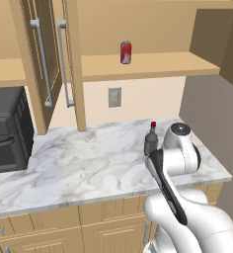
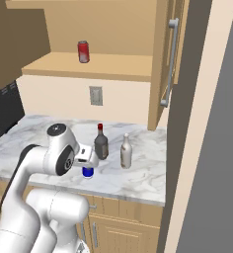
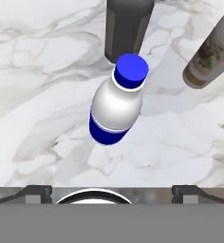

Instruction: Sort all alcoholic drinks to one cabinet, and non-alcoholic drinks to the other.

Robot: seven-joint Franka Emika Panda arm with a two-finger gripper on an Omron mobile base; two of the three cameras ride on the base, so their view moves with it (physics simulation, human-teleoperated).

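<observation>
You are lining up on the white blue-capped bottle (image 3: 116, 102), upright on the marble tabletop (image 3: 42, 85) just before the dark grey bottle (image 3: 127, 26); with the pincer (image 3: 112, 192) spread and empty above it, descend and close.

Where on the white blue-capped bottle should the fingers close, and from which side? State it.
Grip the white bottle on its rounded body just below the blue cap, coming straight down from above. It stands upright on the marble counter, and the dark grey bottle and beige bottle crowd its far side, so a top approach looks clearest.
</observation>
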